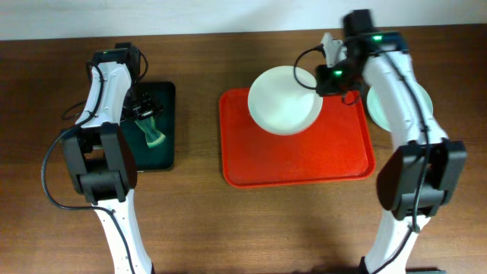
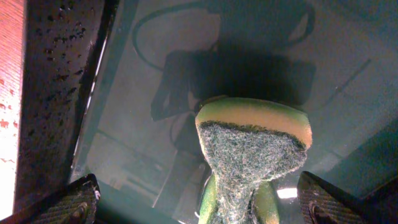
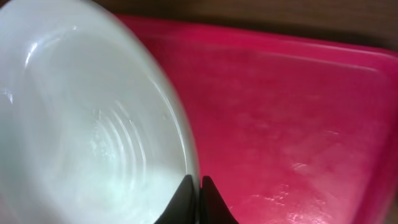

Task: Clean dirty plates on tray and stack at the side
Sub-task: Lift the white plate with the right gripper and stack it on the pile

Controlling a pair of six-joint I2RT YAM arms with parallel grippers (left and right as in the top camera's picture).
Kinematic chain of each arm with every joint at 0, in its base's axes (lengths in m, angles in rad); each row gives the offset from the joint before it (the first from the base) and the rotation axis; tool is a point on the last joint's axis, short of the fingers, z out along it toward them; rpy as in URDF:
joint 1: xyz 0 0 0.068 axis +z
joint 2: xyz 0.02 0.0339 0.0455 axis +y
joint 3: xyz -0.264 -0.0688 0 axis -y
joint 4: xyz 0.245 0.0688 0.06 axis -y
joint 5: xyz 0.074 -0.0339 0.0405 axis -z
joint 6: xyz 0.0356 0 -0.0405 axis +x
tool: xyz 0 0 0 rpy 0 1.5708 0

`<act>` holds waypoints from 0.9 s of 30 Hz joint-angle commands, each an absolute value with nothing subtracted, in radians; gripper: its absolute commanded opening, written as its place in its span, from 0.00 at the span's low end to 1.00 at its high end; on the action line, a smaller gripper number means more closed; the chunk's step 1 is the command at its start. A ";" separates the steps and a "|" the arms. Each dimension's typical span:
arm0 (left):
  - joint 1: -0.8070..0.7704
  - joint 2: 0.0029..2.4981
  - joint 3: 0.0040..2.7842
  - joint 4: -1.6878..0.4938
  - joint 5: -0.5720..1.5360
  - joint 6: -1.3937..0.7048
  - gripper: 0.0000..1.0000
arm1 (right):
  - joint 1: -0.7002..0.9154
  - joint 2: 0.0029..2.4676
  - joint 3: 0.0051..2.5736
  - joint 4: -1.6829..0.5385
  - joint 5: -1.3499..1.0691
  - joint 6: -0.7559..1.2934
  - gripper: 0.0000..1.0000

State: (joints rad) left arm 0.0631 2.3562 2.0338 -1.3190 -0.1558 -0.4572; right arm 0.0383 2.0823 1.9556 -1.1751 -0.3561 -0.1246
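The white plate point(image 1: 284, 99) is tilted over the far left part of the red tray point(image 1: 304, 160). My right gripper point(image 1: 326, 76) is shut on its right rim; in the right wrist view the fingers point(image 3: 199, 193) pinch the plate's edge point(image 3: 93, 137) above the tray point(image 3: 298, 124). A mint green plate point(image 1: 424, 103) lies on the table right of the tray, partly hidden under my right arm. The blue-white plate is not visible. My left gripper point(image 1: 144, 110) is open over a green sponge point(image 1: 154, 135); its fingers point(image 2: 199, 208) stand wide on either side of the sponge point(image 2: 252, 149).
A small black tray point(image 1: 166, 99) with a wet floor point(image 2: 155, 93) holds the sponge at the left. Brown wooden table point(image 1: 190, 221) all round. Cables run beside both arms.
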 commanded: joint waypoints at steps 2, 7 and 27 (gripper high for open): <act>0.064 2.350 2.048 -1.319 -0.153 -0.455 0.99 | -0.070 2.067 1.928 -1.239 -0.722 -0.557 0.04; 0.064 2.350 2.048 -1.319 -0.153 -0.455 0.99 | -0.215 2.067 1.894 -1.068 -0.569 -0.394 0.04; 0.064 2.350 2.048 -1.319 -0.153 -0.455 0.99 | -0.557 2.184 1.857 -0.981 0.004 0.304 0.10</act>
